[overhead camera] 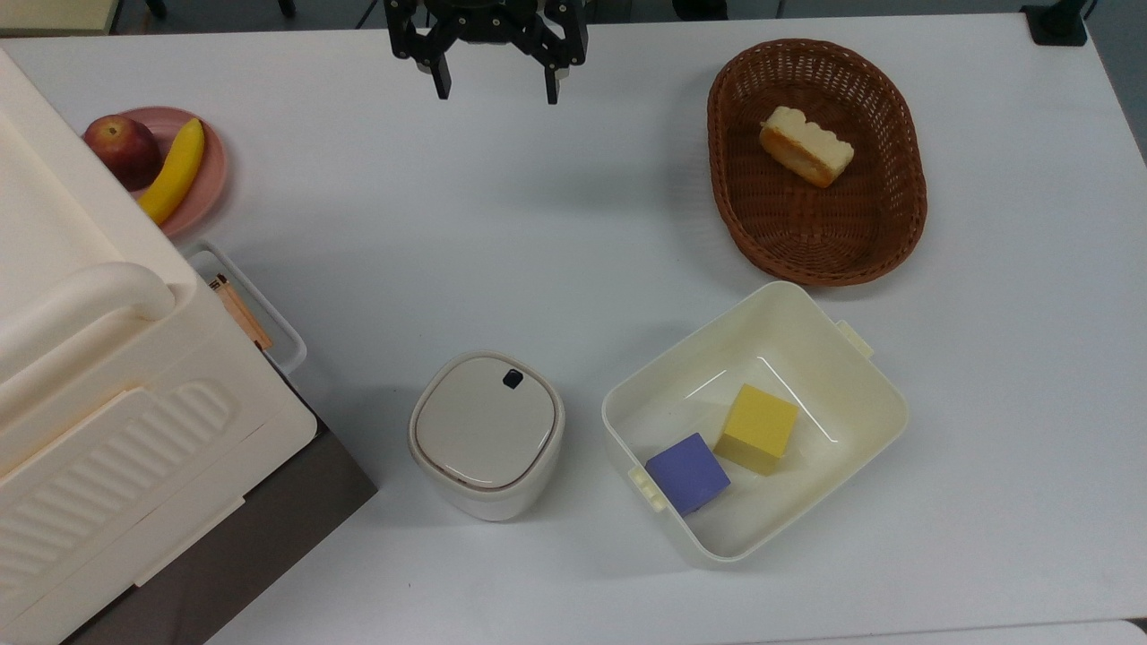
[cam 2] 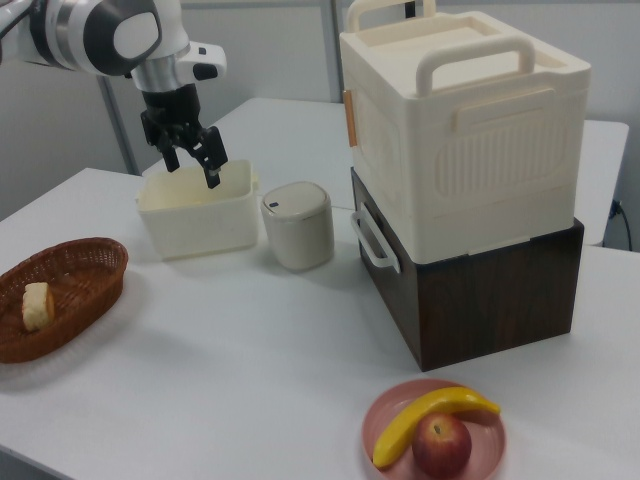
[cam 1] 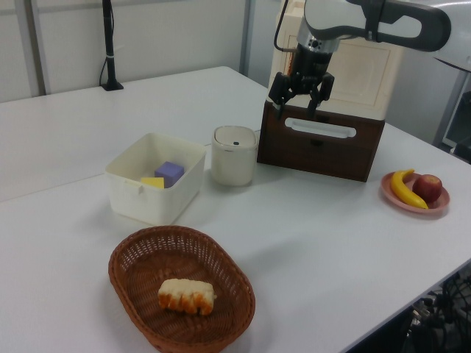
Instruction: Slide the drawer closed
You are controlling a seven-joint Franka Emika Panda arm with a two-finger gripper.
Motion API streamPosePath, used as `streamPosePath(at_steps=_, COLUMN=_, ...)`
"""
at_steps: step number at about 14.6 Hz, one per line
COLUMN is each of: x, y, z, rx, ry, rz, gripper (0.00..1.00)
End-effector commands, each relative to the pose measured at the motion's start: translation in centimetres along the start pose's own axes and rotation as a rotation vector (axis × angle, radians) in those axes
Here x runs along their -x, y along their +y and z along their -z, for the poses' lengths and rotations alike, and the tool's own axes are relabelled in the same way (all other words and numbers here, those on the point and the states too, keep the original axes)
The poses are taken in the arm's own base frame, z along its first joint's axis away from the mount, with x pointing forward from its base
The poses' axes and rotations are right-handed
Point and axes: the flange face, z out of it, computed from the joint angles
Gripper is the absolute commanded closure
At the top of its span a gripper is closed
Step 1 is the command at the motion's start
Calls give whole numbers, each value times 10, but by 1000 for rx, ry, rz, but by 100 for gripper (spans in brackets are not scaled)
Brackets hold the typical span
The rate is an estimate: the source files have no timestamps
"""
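The end effector (overhead camera: 493, 90) hangs spread and empty above the bench (overhead camera: 573, 242), well apart from the drawer (cam 2: 372, 238). The closing step is judged done: no further move calls for lowering to the drawer's handle (overhead camera: 269, 313) and pushing inward

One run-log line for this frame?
end effector: open, raised, empty | drawer: front flush, looks shut | handle: untouched
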Motion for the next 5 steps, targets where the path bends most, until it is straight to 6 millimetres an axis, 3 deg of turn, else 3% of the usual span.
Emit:
streamPosePath(at_steps=1, x=21, y=-3, z=2, rx=-24, ry=-17, rz=28, gripper=0)
streamPosePath(at_steps=5, x=20, y=2, z=2, rx=-25, ry=-17, rz=20, gripper=0)
